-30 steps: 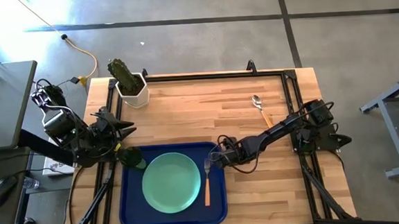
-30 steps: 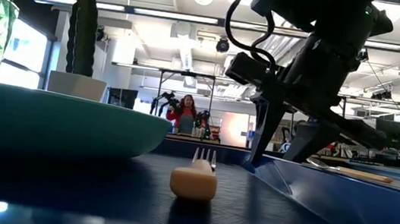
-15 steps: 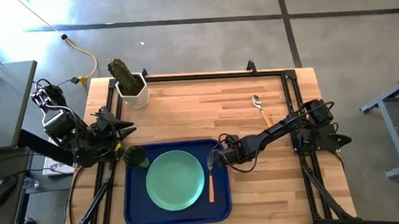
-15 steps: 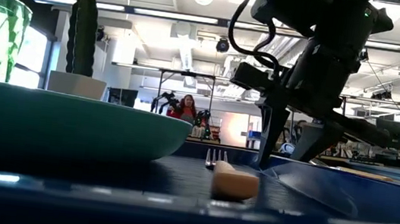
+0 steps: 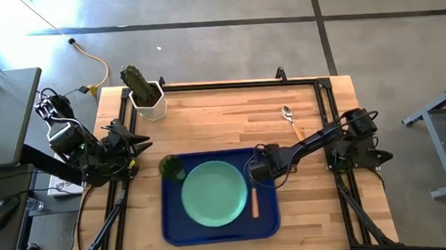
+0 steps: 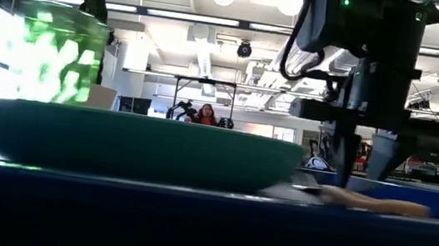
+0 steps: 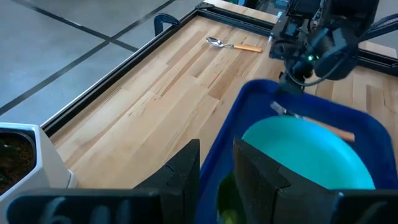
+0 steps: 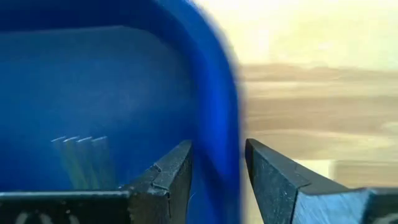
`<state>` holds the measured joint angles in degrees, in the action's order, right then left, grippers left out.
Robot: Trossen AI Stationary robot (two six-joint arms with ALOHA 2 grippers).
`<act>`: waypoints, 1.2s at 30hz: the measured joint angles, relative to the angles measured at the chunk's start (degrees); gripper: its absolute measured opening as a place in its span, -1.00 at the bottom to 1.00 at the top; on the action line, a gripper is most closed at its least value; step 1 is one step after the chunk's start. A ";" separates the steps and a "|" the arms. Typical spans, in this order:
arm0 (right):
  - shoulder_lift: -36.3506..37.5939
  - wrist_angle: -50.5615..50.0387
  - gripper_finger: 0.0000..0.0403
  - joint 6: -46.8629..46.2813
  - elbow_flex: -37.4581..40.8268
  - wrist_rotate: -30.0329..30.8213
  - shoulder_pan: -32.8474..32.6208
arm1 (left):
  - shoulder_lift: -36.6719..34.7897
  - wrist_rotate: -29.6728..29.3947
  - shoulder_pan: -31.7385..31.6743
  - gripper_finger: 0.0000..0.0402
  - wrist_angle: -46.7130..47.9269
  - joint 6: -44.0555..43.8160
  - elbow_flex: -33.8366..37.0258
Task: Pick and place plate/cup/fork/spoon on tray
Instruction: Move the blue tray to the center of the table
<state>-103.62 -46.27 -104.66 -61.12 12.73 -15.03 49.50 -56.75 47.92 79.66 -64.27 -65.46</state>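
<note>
The dark blue tray lies on the wooden table. It carries the mint-green plate, the olive-green cup at its far left corner and the orange-handled fork along its right side. The spoon lies on the bare table at the far right. My right gripper is shut on the tray's right rim. My left gripper is open and empty at the table's left edge, left of the tray. My right gripper pinches the tray's right rim near the far right corner, with one finger inside the tray and one outside. The fingers come from above, slanting in from the table's right side, and lie across the rim. The tray stays flat on the table.
A white hexagonal pot with a cactus stands at the table's far left corner. Bare wood lies right of the tray and between the tray and the far edge. A person shows far off in the room behind, in the low view.
My right gripper has gone toward the table's right edge, keeping hold of the tray's rim. The tray has slid along the table to the right. The plate, cup and fork have ridden along on it.
</note>
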 joint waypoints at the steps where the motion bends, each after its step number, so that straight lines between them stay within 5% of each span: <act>1: 0.35 -1.55 -0.31 0.65 -0.05 -1.21 0.23 | -0.01 0.00 0.00 -0.57 0.04 0.00 -0.01; 36: 0.57 -16.45 -0.31 5.16 0.17 -4.18 4.81 | -0.02 -2.34 0.00 -0.57 0.15 -0.12 0.01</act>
<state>-103.04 -62.73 -99.50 -60.95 8.55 -10.23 49.47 -59.09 47.91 79.81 -64.39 -65.45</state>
